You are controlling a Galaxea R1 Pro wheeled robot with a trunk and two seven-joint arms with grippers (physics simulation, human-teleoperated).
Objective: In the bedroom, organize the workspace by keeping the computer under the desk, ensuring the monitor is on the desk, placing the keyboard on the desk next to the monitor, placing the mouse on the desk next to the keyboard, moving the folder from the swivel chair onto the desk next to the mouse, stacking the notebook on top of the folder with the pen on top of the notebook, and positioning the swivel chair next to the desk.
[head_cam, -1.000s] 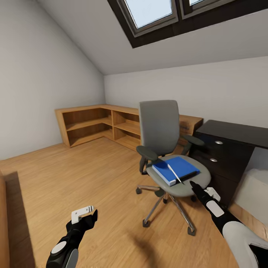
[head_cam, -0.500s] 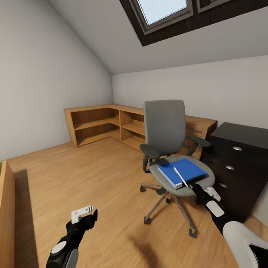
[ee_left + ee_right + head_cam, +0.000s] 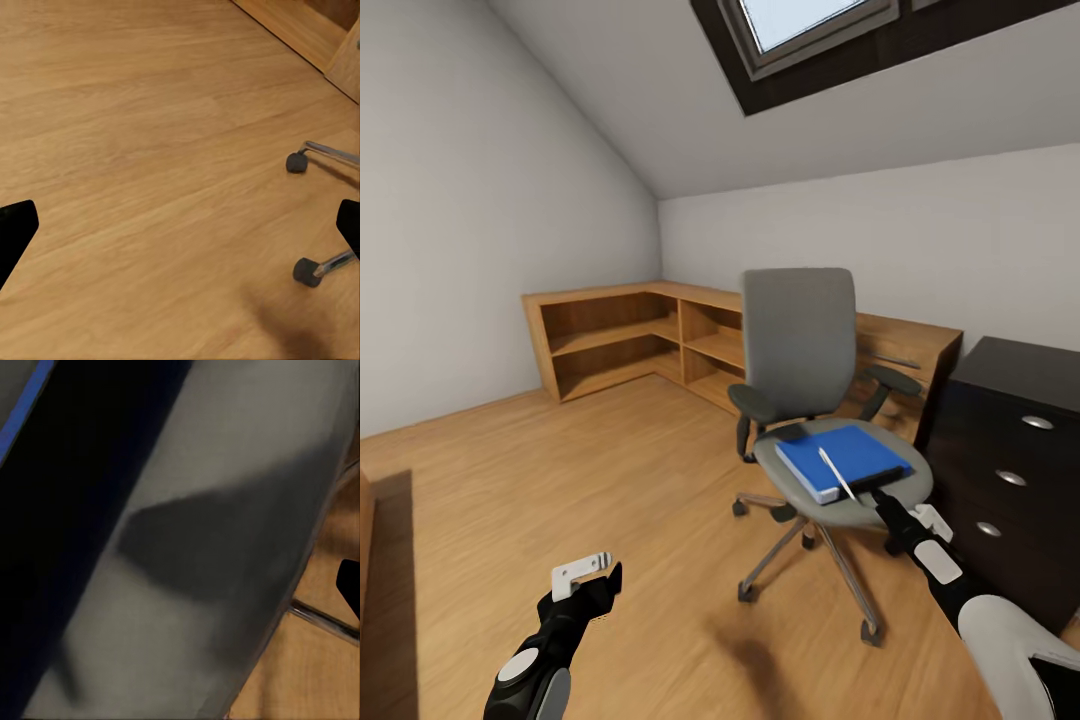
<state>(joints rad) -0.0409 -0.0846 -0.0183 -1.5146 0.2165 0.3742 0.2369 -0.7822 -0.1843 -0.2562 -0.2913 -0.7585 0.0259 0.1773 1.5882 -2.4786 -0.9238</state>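
Note:
The grey swivel chair (image 3: 800, 340) stands mid-room, left of the black desk (image 3: 1025, 372). On its seat lies the blue folder (image 3: 850, 452) with a thin silver pen (image 3: 836, 473) across it. A small dark flat thing (image 3: 792, 432) sits at the folder's near edge; I cannot tell if it is the notebook. My right gripper (image 3: 881, 498) is at the seat's front edge by the folder's near corner. The right wrist view shows the grey seat (image 3: 225, 547), a strip of the folder (image 3: 22, 412) and one wide-set fingertip (image 3: 349, 582). My left gripper (image 3: 596, 576) hangs open over bare floor.
A low wooden shelf unit (image 3: 630, 340) runs along the back walls. The desk's drawer unit (image 3: 1010, 480) with silver knobs stands at the right. Two of the chair's casters (image 3: 298, 161) show in the left wrist view. A skylight (image 3: 810, 20) sits in the sloped ceiling.
The whole view has shifted: the desk slid toward the picture's right edge and the shelves moved a little. The chair, folder and both grippers hold about the same places in the picture.

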